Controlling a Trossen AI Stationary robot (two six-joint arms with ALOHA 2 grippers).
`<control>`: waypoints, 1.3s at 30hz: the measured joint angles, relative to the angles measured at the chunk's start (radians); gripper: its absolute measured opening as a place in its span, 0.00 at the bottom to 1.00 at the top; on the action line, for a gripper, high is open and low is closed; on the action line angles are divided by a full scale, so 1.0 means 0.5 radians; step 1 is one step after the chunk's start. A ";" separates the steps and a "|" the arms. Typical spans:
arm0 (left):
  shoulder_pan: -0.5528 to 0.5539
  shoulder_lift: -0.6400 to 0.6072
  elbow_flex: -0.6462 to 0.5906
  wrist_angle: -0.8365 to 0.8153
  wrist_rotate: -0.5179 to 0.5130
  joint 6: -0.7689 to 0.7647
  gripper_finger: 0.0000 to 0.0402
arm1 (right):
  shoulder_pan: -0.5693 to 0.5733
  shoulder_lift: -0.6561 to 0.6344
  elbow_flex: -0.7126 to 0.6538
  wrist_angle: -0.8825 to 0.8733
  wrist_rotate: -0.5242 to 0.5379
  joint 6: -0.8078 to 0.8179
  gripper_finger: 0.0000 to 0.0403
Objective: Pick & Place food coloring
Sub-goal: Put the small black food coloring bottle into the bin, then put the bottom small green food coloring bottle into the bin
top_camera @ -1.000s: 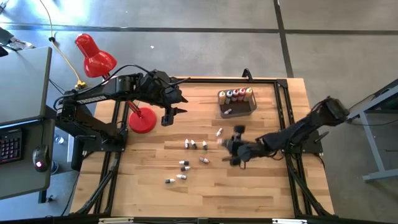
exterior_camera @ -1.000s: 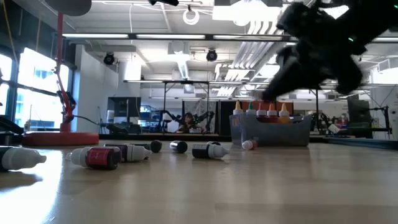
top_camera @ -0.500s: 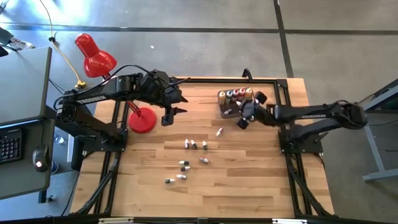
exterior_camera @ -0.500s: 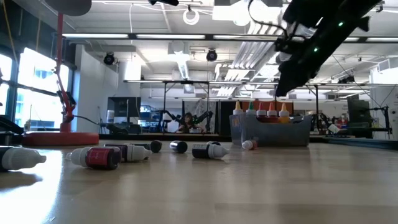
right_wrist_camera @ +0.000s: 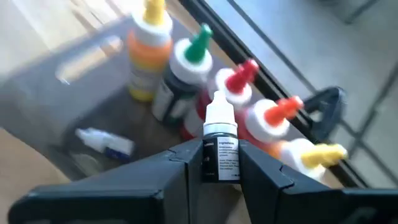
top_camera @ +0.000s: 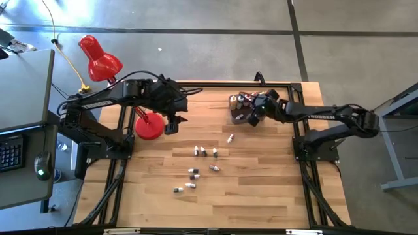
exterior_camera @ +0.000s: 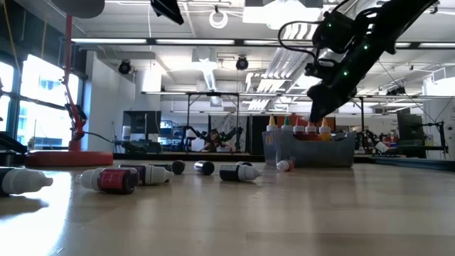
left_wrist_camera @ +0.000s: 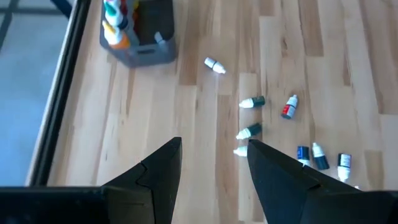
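Bottle (right_wrist_camera: 219, 149) in right hand (right_wrist_camera: 214, 163): tiny, dark body, white cap.

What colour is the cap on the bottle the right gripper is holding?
White, on a dark-labelled small bottle; the right wrist view shows it best.

Robotics lab: ceiling ducts (exterior_camera: 213, 71), workbenches (concrete floor (top_camera: 196, 16))
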State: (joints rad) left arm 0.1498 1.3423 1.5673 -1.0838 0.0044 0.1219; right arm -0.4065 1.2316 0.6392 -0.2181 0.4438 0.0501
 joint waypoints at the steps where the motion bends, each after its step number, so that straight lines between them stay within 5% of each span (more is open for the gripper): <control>1: 0.000 0.002 0.000 -0.012 -0.001 -0.030 0.45 | -0.013 0.000 0.000 0.022 -0.072 0.001 0.22; 5: 0.001 0.001 0.001 -0.057 -0.014 -0.098 0.45 | -0.029 0.000 0.000 0.041 -0.263 0.002 0.28; 12: -0.026 -0.045 -0.217 -0.101 -0.013 -0.280 0.45 | -0.024 0.000 0.000 -0.022 -0.210 0.053 0.41; 27: -0.806 -0.149 -1.608 1.360 0.175 -0.589 0.45 | 0.037 0.000 0.000 0.047 -0.316 0.390 0.42; 39: -1.253 0.034 -1.707 1.729 0.246 -1.396 0.45 | 0.269 0.000 0.003 0.725 -0.294 -0.079 0.42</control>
State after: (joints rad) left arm -0.4766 1.3595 0.7139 -0.2191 0.1274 -0.5763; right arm -0.2718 1.2316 0.6405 0.1446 0.2967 0.0108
